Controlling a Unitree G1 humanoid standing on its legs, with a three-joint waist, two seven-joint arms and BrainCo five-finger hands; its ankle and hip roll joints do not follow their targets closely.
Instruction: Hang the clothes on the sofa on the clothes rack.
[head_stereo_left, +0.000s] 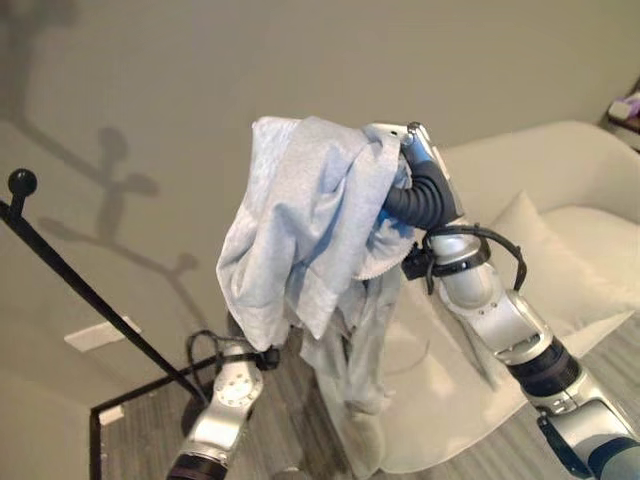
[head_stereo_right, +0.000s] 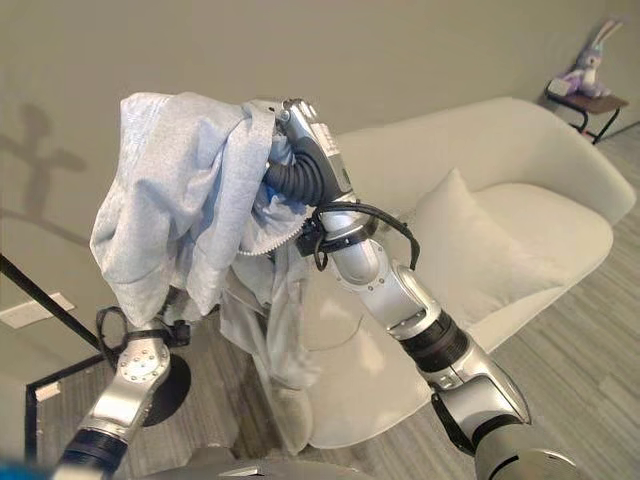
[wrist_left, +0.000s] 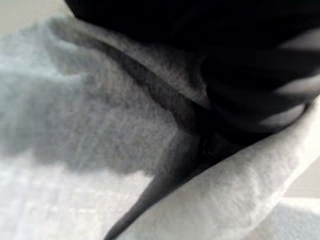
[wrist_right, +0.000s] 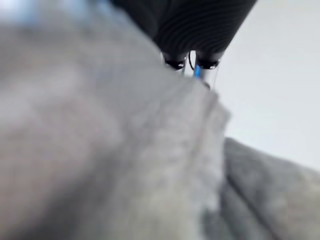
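A light grey garment (head_stereo_left: 300, 230) hangs high in front of me, its lower folds trailing toward the floor. My right hand (head_stereo_right: 300, 125) is raised at the garment's top edge, fingers curled into the bunched cloth. In the right wrist view the garment (wrist_right: 100, 150) lies right over that hand. My left arm reaches up from below and its hand (wrist_left: 260, 95) is buried under the cloth. The black clothes rack (head_stereo_left: 75, 280) slants at the left, its ball-tipped peg (head_stereo_left: 21, 182) well to the left of the garment.
The cream sofa (head_stereo_right: 530, 150) with a cushion (head_stereo_right: 470, 250) stands at the right, behind my right arm. A toy rabbit (head_stereo_right: 590, 60) sits on a small side table at the far right. The rack's black base frame (head_stereo_left: 95, 420) lies on the wooden floor at the lower left.
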